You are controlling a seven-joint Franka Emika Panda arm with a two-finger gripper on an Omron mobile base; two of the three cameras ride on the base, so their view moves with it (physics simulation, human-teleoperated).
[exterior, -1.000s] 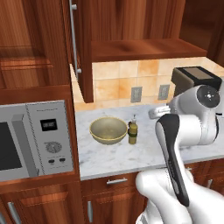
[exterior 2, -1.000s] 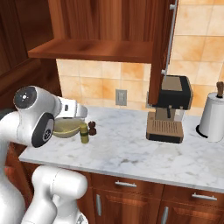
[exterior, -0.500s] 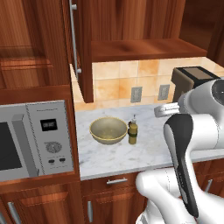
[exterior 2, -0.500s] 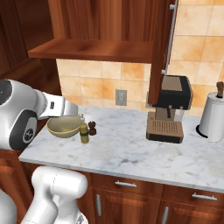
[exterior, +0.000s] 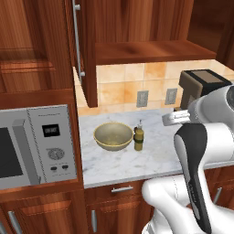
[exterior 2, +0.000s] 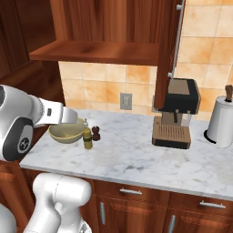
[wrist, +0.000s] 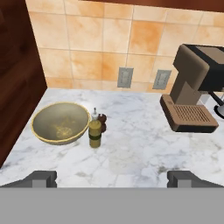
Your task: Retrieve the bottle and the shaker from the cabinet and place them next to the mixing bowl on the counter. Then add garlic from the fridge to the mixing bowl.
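The tan mixing bowl [exterior: 113, 136] [wrist: 59, 124] sits on the marble counter. Just to its right stands the yellow-green bottle [exterior: 138, 139] [exterior 2: 87, 138] [wrist: 95, 132]. The small dark shaker [exterior 2: 96, 133] [wrist: 102, 123] stands right behind the bottle, close to it. My gripper [wrist: 113, 178] hangs above the counter's front part, well back from all three, open, with nothing between its fingertips [wrist: 43, 177]. The cabinet [exterior: 151, 50] above has its door [exterior: 84, 50] swung open and its shelf shows bare. Garlic and fridge are out of view.
A coffee machine [exterior 2: 175, 113] [wrist: 192, 94] stands on the counter to the right, with a paper towel roll [exterior 2: 223, 120] beyond it. A microwave [exterior: 34, 144] sits left of the counter. Two wall outlets [wrist: 125, 77] are on the tiled backsplash.
The arm has drawn back from the counter, its elbow swinging outward toward the sides of both base views. Bowl, bottle and shaker have not moved. The jaws have stayed open.
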